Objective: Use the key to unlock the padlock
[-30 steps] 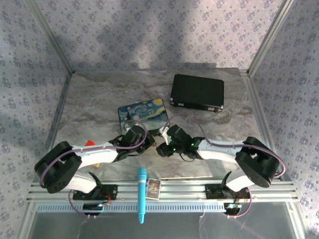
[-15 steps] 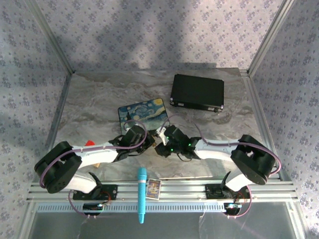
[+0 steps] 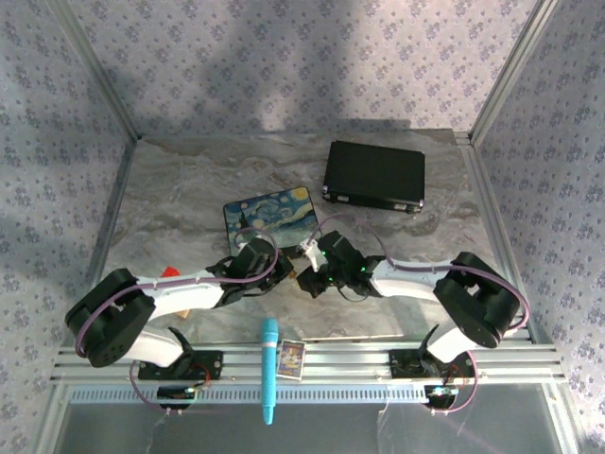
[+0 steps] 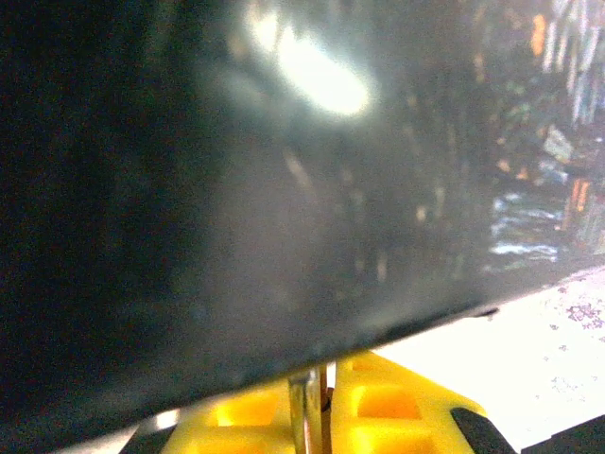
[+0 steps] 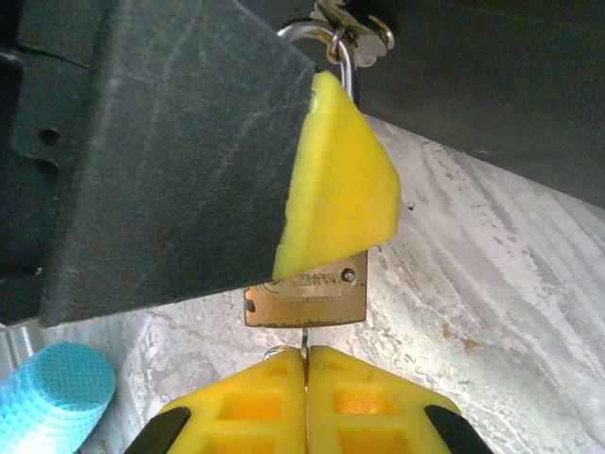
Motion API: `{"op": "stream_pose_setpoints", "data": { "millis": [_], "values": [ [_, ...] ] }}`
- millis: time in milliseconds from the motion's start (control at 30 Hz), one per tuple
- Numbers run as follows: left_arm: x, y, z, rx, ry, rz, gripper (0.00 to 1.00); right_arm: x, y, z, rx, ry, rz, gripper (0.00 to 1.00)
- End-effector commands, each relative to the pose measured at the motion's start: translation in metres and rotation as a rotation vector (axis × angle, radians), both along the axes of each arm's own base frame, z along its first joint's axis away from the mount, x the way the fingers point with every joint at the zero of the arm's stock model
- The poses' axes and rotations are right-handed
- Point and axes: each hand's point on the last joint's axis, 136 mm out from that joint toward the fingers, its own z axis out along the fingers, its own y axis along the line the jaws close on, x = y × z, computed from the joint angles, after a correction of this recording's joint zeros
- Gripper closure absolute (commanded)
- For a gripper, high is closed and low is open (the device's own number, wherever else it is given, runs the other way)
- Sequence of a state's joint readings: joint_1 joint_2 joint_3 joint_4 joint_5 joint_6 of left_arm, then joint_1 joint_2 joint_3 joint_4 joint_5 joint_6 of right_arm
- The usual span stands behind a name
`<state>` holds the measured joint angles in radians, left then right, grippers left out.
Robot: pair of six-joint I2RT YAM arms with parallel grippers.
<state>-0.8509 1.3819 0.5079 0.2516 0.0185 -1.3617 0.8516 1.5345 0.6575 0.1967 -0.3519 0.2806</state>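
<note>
The brass padlock (image 5: 305,298) hangs just above the marble table (image 5: 492,284), its silver shackle (image 5: 326,38) uppermost. My left gripper (image 4: 324,380) is shut on the padlock; one of its yellow pads (image 5: 340,180) covers the upper part of the brass body, and a silver strip of metal (image 4: 304,411) shows between its fingers. The key (image 5: 305,339) is a thin blade running from the padlock's underside down into my right gripper (image 5: 305,352), which is shut on it. Seen from above, the two grippers (image 3: 284,271) (image 3: 308,279) meet nose to nose at the table's middle front.
A Starry-Night-painted box (image 3: 269,216) lies just behind the grippers and a black case (image 3: 375,176) sits at the back right. A blue cylinder (image 3: 269,369) and a small card (image 3: 290,359) rest on the front rail. A small red object (image 3: 170,273) sits by the left arm.
My right gripper has closed from partly open to shut on the key, and the right arm has edged leftward toward the padlock. The left arm has held still.
</note>
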Motion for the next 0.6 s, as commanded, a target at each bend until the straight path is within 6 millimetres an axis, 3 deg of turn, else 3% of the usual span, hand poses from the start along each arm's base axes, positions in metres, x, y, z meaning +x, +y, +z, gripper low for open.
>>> {"op": "stream_pose_setpoints", "data": {
  "millis": [0,167,333,567],
  "values": [
    [-0.007,-0.02,0.017,-0.092,0.012,-0.06,1.0,0.0,0.009,0.007,0.107,0.05,0.015,0.93],
    [-0.008,-0.023,0.018,-0.113,0.016,-0.066,1.0,0.011,0.0,0.0,0.066,0.004,-0.053,0.88],
    [-0.009,-0.028,0.02,-0.133,0.02,-0.079,1.0,0.014,0.006,0.002,0.093,0.012,-0.041,0.84],
    [-0.007,-0.033,0.013,-0.139,0.036,-0.077,1.0,0.012,0.008,0.003,0.149,0.052,-0.025,0.93]
  ]
}}
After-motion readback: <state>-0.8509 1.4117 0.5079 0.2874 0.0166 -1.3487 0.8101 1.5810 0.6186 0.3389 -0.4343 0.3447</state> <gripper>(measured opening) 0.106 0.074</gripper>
